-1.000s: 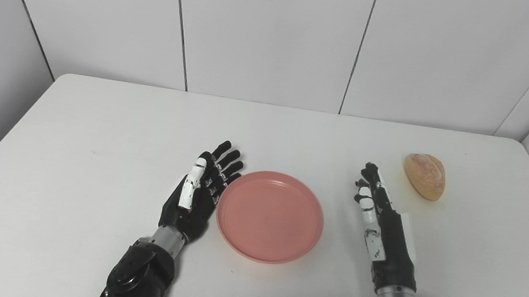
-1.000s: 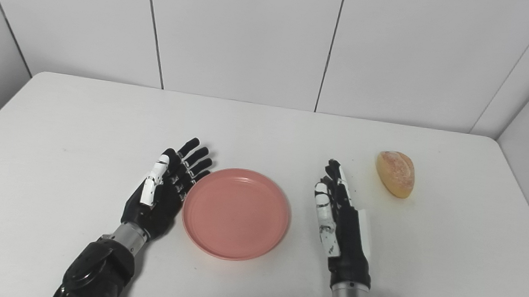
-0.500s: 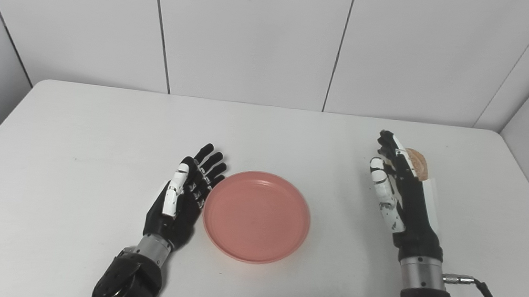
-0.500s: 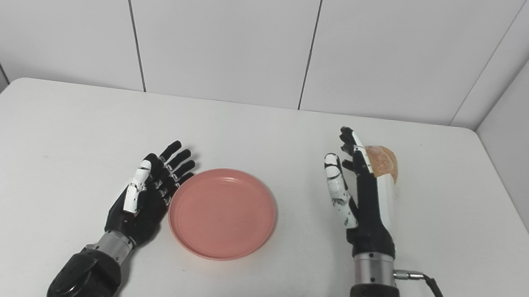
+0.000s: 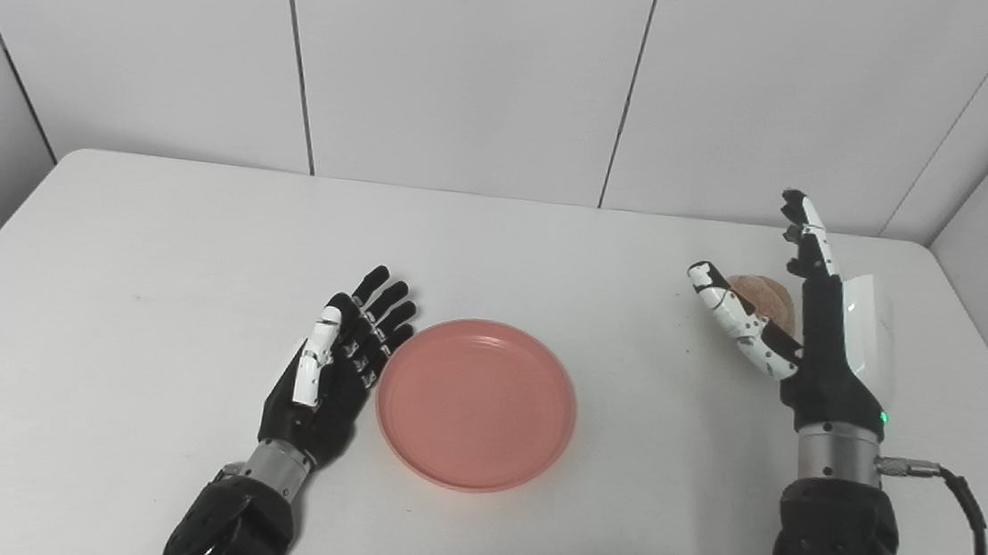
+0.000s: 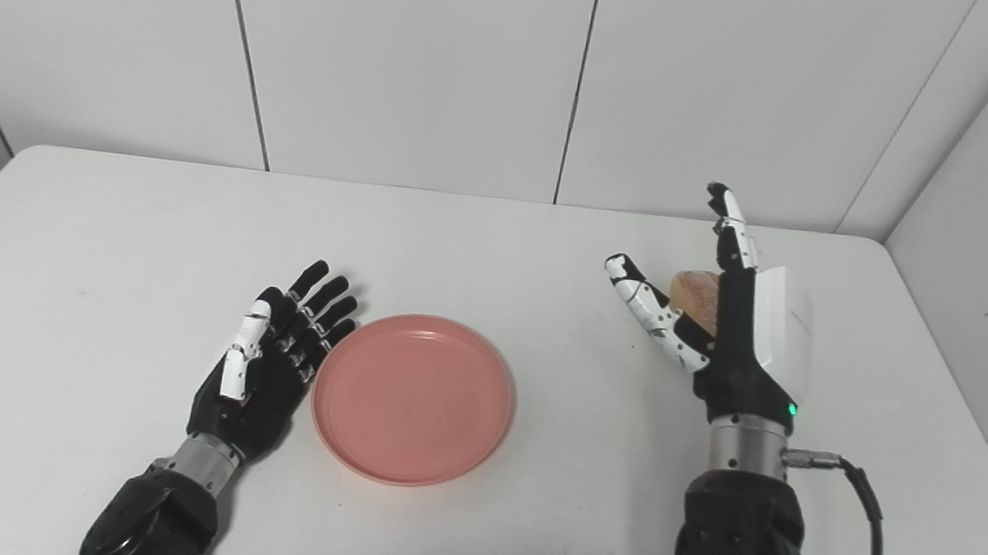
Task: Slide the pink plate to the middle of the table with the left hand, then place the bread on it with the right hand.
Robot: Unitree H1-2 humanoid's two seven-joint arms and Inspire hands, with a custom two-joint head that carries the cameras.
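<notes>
Pink plate (image 5: pixel 476 404) sits lower centre of the table (image 5: pixel 145 283). Left hand (image 5: pixel 334 371) lies flat, fingers spread, at its left rim. Right hand (image 5: pixel 798 326), centre right, is raised and spread, holding nothing; bread (image 5: pixel 765 299) peeks between thumb and fingers. Risk: closing early would knock the roll away. No legible writing

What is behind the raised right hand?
The bread lies behind the open right hand. Only its top shows between thumb and fingers; the rest is covered.
</notes>
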